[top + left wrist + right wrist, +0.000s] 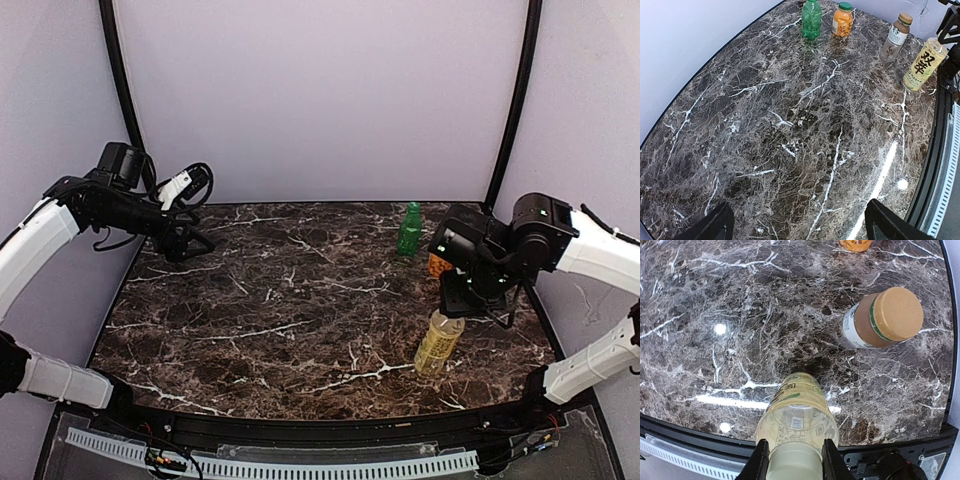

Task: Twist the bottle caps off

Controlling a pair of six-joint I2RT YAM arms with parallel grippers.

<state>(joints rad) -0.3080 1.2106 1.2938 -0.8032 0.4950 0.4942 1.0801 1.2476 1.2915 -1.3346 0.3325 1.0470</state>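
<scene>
Tabletop (300,300) of dark marble, pale walls (320,100)

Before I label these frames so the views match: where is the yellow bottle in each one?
Top view: yellow bottle at lower right.
Left wrist view: the bottle at the upper right edge.
Right wrist view: the bottle at bottom centre.
Shared landmark: orange bottle.

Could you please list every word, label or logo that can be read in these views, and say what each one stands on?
"双萃": large dark characters, as best they read, on the label of the tall clear bottle.
Smaller print on that same label: too small to read.
Slim bottle: label print too small to read.
Orange bottle: label blurred, unreadable.
Green bottle: no legible text.
</scene>
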